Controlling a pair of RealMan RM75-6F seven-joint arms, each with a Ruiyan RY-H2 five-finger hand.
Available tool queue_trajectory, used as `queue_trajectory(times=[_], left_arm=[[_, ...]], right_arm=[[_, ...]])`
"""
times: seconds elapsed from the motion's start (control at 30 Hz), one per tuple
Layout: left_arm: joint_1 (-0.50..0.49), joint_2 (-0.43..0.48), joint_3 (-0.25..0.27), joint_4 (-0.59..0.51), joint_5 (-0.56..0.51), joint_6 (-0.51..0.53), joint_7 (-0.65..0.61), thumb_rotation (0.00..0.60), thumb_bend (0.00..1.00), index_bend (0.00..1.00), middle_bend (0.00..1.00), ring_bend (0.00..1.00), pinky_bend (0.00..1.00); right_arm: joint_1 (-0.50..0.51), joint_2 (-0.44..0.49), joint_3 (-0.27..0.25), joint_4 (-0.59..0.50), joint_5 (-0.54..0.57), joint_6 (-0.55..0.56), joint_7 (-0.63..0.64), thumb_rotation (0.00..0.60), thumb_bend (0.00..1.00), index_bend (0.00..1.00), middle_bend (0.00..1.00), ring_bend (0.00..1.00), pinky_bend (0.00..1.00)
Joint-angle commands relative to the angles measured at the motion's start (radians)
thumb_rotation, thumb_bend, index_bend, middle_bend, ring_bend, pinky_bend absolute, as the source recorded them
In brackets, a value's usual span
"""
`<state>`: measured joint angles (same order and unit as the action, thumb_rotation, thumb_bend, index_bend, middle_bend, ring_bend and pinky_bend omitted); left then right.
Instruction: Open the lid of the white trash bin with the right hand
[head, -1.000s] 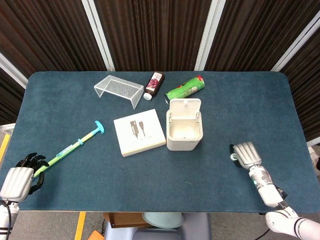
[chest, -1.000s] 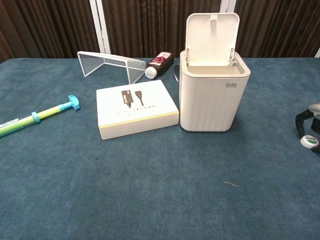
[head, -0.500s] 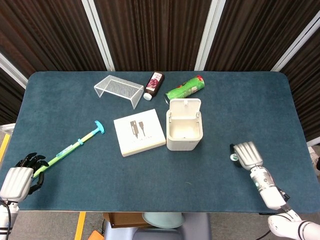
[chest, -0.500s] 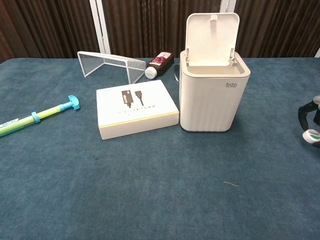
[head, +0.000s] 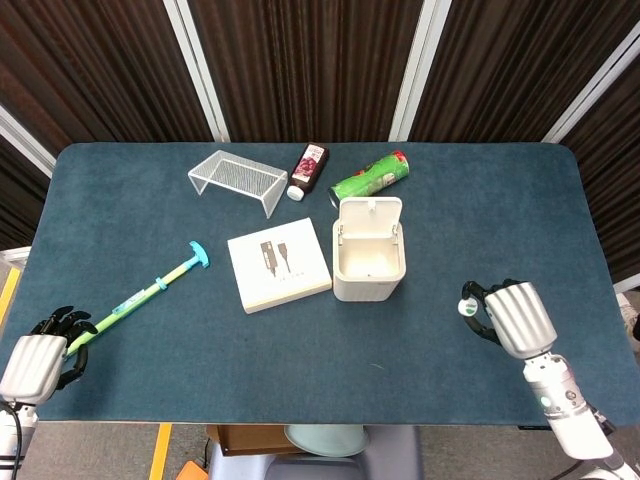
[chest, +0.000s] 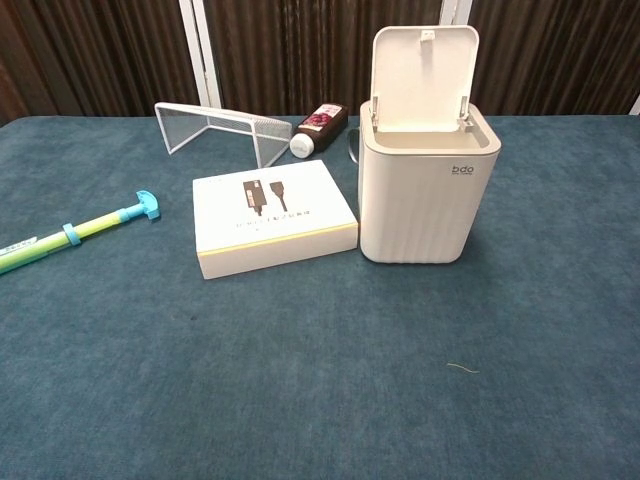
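The white trash bin (head: 368, 278) stands near the middle of the table, also seen in the chest view as the bin (chest: 425, 200). Its lid (head: 370, 213) stands upright at the back, the lid (chest: 424, 75) tilted open, and the inside looks empty. My right hand (head: 510, 318) hovers over the table's front right, well apart from the bin, with fingers curled in and a small round white item in them. It is out of the chest view. My left hand (head: 40, 360) sits at the front left edge with fingers curled.
A flat white box (head: 278, 263) lies just left of the bin. Behind are a wire rack (head: 238, 178), a dark bottle (head: 309, 170) and a green can (head: 371, 177). A green and blue stick (head: 150, 290) reaches down to my left hand's fingers.
My right hand has drawn back toward the front right edge and risen, leaving the chest view. The bin, its open lid and the left hand have not moved.
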<state>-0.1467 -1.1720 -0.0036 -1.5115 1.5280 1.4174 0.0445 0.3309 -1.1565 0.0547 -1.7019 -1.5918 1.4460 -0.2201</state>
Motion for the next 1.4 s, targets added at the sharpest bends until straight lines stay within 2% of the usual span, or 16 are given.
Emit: queue_trajectory(times=[0.03, 0.2, 0.33, 0.47, 0.67, 0.83, 1.07, 1.27, 1.4], left_arm=[[0.001, 0.001, 0.000, -0.001, 0.000, 0.002, -0.001, 0.600, 0.61, 0.41, 0.26, 0.15, 0.33], [0.002, 0.002, -0.002, 0.000, -0.002, 0.003, -0.002, 0.600, 0.61, 0.41, 0.26, 0.15, 0.33], [0.005, 0.006, -0.007, -0.001, -0.009, 0.009, -0.006, 0.600, 0.61, 0.41, 0.26, 0.15, 0.33], [0.006, 0.007, -0.007, 0.000, -0.009, 0.010, -0.006, 0.600, 0.61, 0.41, 0.26, 0.15, 0.33], [0.004, 0.008, -0.006, -0.001, -0.010, 0.005, -0.004, 0.600, 0.61, 0.41, 0.26, 0.15, 0.33], [0.005, 0.008, -0.007, 0.000, -0.010, 0.007, -0.005, 0.600, 0.61, 0.41, 0.26, 0.15, 0.33], [0.005, 0.008, -0.007, 0.000, -0.011, 0.005, -0.001, 0.600, 0.61, 0.41, 0.26, 0.15, 0.32], [0.006, 0.013, -0.008, -0.006, -0.017, 0.003, 0.013, 0.600, 0.61, 0.41, 0.26, 0.15, 0.33], [0.009, 0.015, -0.011, -0.009, -0.022, 0.008, 0.010, 0.600, 0.61, 0.41, 0.26, 0.15, 0.33]], right_arm=[[0.002, 0.020, 0.029, -0.051, -0.020, 0.010, 0.002, 0.600, 0.36, 0.77, 0.98, 0.94, 0.87], [0.021, 0.016, 0.056, -0.069, -0.006, -0.005, -0.016, 0.600, 0.36, 0.77, 0.98, 0.94, 0.87], [0.120, -0.040, 0.142, -0.082, 0.089, -0.119, -0.092, 0.600, 0.36, 0.77, 0.98, 0.94, 0.87], [0.183, -0.105, 0.183, -0.034, 0.125, -0.166, -0.156, 0.600, 0.36, 0.76, 0.98, 0.94, 0.87], [0.256, -0.189, 0.219, 0.040, 0.174, -0.225, -0.182, 0.600, 0.37, 0.76, 0.98, 0.94, 0.87], [0.294, -0.234, 0.233, 0.095, 0.191, -0.241, -0.185, 0.600, 0.37, 0.75, 0.98, 0.94, 0.87], [0.326, -0.266, 0.229, 0.149, 0.210, -0.275, -0.148, 0.600, 0.37, 0.64, 0.98, 0.94, 0.87], [0.340, -0.292, 0.218, 0.185, 0.202, -0.282, -0.095, 0.600, 0.36, 0.59, 0.98, 0.94, 0.87], [0.335, -0.294, 0.203, 0.204, 0.181, -0.263, -0.090, 0.600, 0.24, 0.48, 0.98, 0.94, 0.87]])
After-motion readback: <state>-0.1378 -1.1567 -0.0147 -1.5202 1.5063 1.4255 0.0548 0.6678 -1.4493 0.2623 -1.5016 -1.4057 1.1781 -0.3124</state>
